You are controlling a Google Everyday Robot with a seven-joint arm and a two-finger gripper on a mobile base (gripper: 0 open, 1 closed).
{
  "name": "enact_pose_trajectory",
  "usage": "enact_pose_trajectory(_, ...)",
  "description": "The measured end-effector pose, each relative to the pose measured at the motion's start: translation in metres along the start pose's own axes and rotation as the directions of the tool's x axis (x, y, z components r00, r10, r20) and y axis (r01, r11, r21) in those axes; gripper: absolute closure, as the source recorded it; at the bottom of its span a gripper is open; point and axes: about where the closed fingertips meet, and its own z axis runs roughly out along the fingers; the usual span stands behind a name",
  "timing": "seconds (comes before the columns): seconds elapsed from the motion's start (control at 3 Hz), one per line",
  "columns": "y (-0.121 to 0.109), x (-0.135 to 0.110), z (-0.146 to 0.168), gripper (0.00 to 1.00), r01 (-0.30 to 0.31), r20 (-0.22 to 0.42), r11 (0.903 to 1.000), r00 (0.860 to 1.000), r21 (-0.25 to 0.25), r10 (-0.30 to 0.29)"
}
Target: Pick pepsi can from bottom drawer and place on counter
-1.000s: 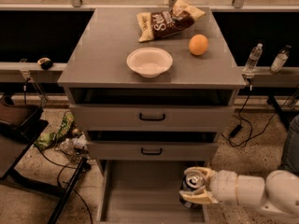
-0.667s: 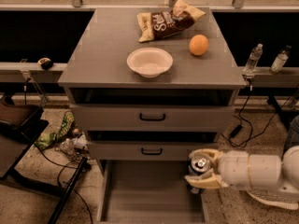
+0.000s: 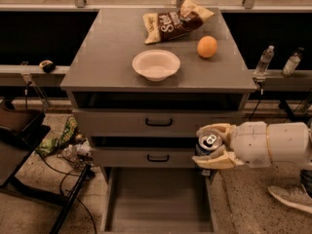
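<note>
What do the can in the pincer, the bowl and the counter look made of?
The pepsi can: likely thin metal, with a shiny silver top; clamped in the pincer at the right end of the middle drawer. The bowl: matte white, maybe plastic or foam; cannot tell. The counter: smooth grey with a dull sheen, probably painted metal or laminate.

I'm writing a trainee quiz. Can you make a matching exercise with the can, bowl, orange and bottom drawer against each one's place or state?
1. can
2. bowl
3. orange
4. bottom drawer

A. pulled open
B. mid counter
C. in the gripper, beside the middle drawer
D. counter, right of the bowl

Pairs: 1-C, 2-B, 3-D, 4-A
</note>
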Motion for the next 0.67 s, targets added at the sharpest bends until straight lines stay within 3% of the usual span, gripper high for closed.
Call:
enact_pose_trajectory(0.33, 0.000, 0.000, 0.000, 1.00, 0.000, 0.000, 1.0000, 1.000, 0.000, 0.000)
enact_pose_trajectory(0.67, -0.020, -0.035, -0.007, 1.00, 0.047, -0.002, 0.9989, 0.999, -0.007, -0.047)
